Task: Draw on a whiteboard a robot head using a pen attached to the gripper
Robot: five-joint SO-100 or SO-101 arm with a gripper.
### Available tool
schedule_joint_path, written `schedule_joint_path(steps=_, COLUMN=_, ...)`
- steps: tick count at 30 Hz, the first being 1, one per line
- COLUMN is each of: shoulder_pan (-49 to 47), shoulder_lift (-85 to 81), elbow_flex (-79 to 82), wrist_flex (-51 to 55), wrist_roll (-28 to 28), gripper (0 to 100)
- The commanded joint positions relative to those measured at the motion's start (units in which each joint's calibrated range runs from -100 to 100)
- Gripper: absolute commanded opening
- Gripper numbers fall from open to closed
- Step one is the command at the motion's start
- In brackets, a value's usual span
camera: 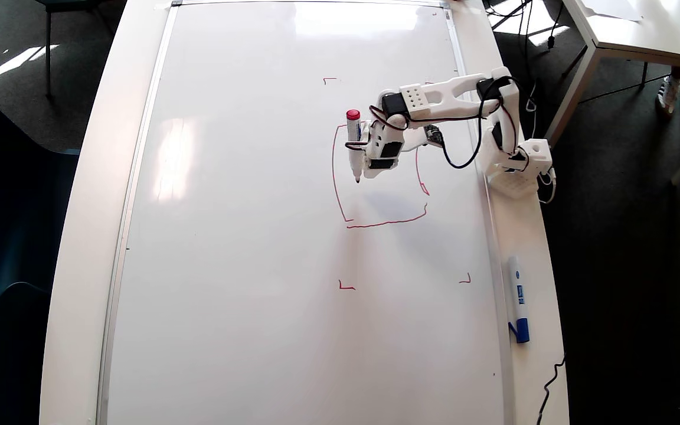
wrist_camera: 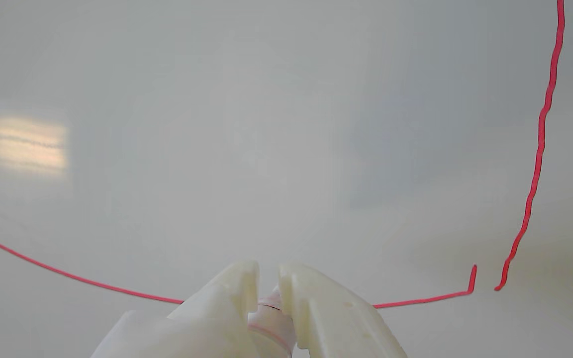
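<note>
Overhead, arm folded across the whiteboard, jaws nearly closed round the upright pen.

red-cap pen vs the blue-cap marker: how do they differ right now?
1. The pen has a red cap end; the blue-cap marker has a blue one.
2. The pen is carried at the gripper on the arm, tip down toward the whiteboard; the blue-cap marker lies flat and unheld.
3. The pen is over the robot head outline; the blue-cap marker lies off the board, on the table beside its right frame in the overhead view.
Shared: both have white barrels.
</note>
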State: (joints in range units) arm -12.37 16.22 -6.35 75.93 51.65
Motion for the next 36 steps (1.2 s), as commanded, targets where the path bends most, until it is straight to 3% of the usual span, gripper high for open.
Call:
schedule_joint_path(steps=1, shoulder_pan=0.5, shoulder_lift=-0.2, elbow_flex=0.0, wrist_flex=-0.2, wrist_roll=0.1, gripper=1)
schedule_joint_path(steps=10, shoulder_pan=0.7, shoulder_lift=-0.2, elbow_flex=4.7, wrist_flex=-5.5, wrist_roll=-0.1, gripper=1)
schedule_joint_path(steps=25, shoulder_pan=-1.5, shoulder_lift=-0.8, elbow_flex=7.8, wrist_flex=-5.7, wrist_roll=-0.2, gripper=1)
schedule_joint_path(steps=36, shoulder_pan=-7.5, shoulder_lift=-1.0, elbow_flex=7.8, wrist_flex=-5.7, wrist_roll=-4.2, gripper=1)
